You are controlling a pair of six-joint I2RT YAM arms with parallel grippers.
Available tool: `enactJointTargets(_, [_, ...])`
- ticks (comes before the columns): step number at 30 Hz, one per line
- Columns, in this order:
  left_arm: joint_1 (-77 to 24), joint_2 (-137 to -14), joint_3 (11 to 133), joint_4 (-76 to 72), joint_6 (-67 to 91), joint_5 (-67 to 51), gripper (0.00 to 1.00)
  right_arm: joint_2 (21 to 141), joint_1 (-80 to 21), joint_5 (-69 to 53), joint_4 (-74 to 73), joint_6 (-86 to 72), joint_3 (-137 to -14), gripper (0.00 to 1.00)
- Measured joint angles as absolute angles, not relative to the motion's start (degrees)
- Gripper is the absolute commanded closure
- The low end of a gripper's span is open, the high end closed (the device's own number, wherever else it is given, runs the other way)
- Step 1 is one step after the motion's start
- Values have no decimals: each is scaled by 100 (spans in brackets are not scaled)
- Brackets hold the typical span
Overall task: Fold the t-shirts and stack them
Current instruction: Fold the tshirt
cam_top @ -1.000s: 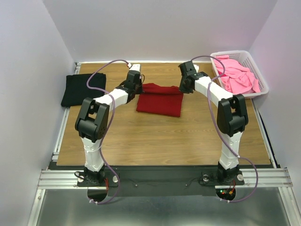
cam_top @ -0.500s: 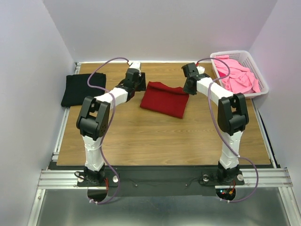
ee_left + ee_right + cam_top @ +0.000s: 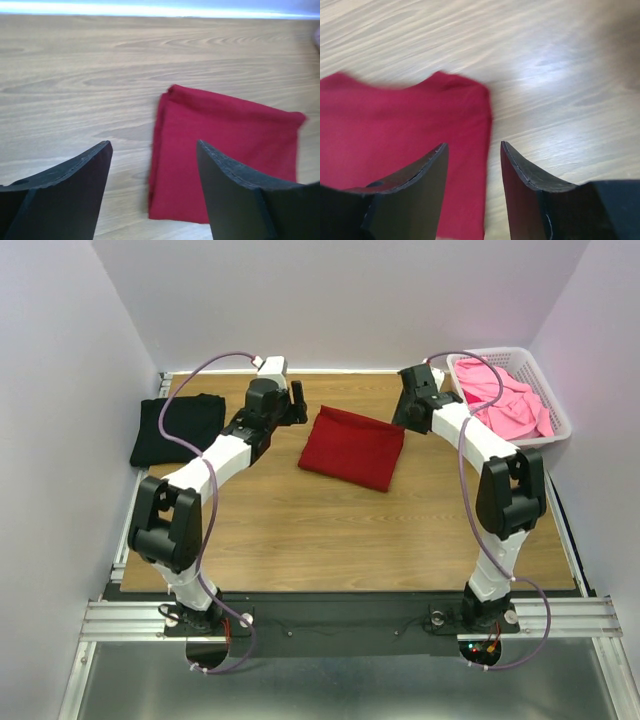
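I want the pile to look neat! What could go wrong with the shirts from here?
The dark red t-shirt lies folded but crooked, apart from the black t-shirt; carrying it over with the open left gripper and right gripper might undo the fold. The pink t-shirts are bunched up in the basket, so one grab may drag out several.

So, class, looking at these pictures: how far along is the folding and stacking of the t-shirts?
Done: the black t-shirt lies folded at far left, the dark red t-shirt folded mid-table. In hand: nothing; the left gripper and right gripper are open and empty. Left: the pink t-shirts sit crumpled in the basket, and red is not yet stacked on black.
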State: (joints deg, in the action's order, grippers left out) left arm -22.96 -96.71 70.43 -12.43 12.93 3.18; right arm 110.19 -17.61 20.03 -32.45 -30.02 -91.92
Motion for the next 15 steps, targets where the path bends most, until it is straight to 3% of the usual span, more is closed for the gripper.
enactJointTargets(8, [-2744,-9828,6906,-1129,1245,10,26,10881,-1769,346,-3133,-2512,-9181,55])
enactJointTargets(15, [-3059,-10462,6910,-899,1199,95,25,11196,-1719,3,-2873,-2580,-9100,61])
